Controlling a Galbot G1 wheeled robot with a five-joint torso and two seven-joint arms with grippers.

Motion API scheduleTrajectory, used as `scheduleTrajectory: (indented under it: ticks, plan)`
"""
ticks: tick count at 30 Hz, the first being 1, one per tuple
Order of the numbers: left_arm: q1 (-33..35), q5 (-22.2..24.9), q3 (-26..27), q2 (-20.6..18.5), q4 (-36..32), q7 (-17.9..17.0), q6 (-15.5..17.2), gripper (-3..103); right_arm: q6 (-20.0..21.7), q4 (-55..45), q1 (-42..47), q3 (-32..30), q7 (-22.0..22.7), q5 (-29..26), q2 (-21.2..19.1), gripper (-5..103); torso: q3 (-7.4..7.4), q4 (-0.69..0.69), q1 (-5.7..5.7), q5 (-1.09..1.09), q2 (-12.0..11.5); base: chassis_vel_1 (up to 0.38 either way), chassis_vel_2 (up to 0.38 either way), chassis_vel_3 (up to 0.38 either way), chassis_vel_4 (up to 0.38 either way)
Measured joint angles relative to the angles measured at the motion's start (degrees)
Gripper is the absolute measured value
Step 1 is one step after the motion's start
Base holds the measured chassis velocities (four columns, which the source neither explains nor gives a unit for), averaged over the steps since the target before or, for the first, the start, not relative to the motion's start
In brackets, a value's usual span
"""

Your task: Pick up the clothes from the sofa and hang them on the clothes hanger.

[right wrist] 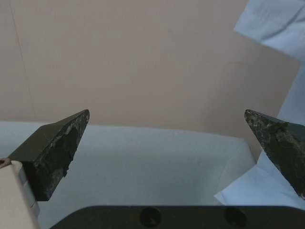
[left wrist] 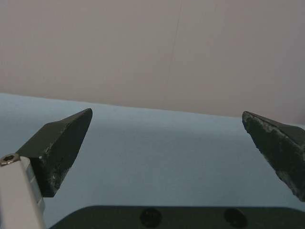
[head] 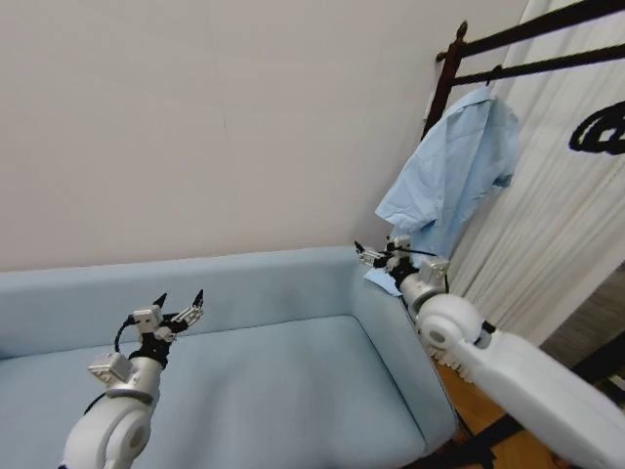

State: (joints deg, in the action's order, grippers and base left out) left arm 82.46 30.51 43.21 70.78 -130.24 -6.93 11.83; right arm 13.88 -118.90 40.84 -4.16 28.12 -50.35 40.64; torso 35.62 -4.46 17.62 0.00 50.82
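Observation:
A light blue shirt (head: 451, 166) hangs from the dark wooden clothes rack (head: 518, 39) at the upper right, its lower hem draping onto the sofa arm (head: 386, 293). My right gripper (head: 384, 252) is open just beside that hem, above the sofa's right arm. In the right wrist view the shirt (right wrist: 271, 24) appears past the open fingertips (right wrist: 57, 148), with a fold of it (right wrist: 252, 191) lying on the arm. My left gripper (head: 179, 303) is open above the pale blue sofa seat (head: 273, 391), with nothing between its fingers (left wrist: 62, 148).
A plain beige wall (head: 195, 117) stands behind the sofa. A white curtain with a black mark (head: 566, 195) hangs to the right behind the rack. Wooden floor (head: 469, 410) lies beside the sofa's right end.

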Motion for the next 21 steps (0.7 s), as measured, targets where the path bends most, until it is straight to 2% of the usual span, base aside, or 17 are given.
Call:
scheduleTrajectory:
  ticks: [2,9,13,14,16,18,21]
  plan:
    - [1.0,-2.9,-0.1,1.1,0.3,1.0,-1.1,100,0.6,-0.8,4.1,-1.5,-0.4,3.6,2.3,100,0.00,-0.01,0.00,-0.01,0.0,0.000,0.000,0.000,0.000]
    - [3.5,-7.6,-1.1,3.4,0.9,3.6,-4.2,100,1.0,-1.6,11.7,-3.8,-1.6,10.7,7.2,100,0.00,0.00,0.00,0.00,0.0,0.000,0.000,0.000,0.000]
    - [4.0,-9.8,-2.7,5.8,4.0,5.6,-8.8,100,-2.2,1.0,15.6,-4.9,-6.5,16.9,11.8,100,0.00,-0.02,0.00,0.00,0.0,0.000,0.000,0.000,0.000]
    - [4.0,-9.8,-2.7,5.8,4.0,5.6,-8.8,100,-2.2,1.0,15.6,-4.9,-6.5,16.9,11.8,100,0.00,-0.02,0.00,0.00,0.0,0.000,0.000,0.000,0.000]
    - [3.6,-11.9,-2.8,7.1,5.5,6.1,-10.4,100,-2.8,1.9,16.2,-4.9,-8.0,20.7,15.1,100,0.01,0.00,0.00,0.00,0.0,0.000,0.000,0.000,0.000]
    - [2.9,-13.5,-2.6,8.6,6.1,6.2,-10.9,100,-1.8,1.5,16.3,-4.8,-7.6,22.2,17.8,100,0.01,0.00,0.00,-0.01,0.0,0.000,0.000,0.000,0.000]
    - [2.6,-14.6,-2.3,9.6,6.4,6.6,-11.1,100,-0.7,0.8,16.5,-4.7,-6.8,22.3,19.4,100,0.01,0.01,0.00,-0.01,0.0,0.000,0.000,0.000,0.000]
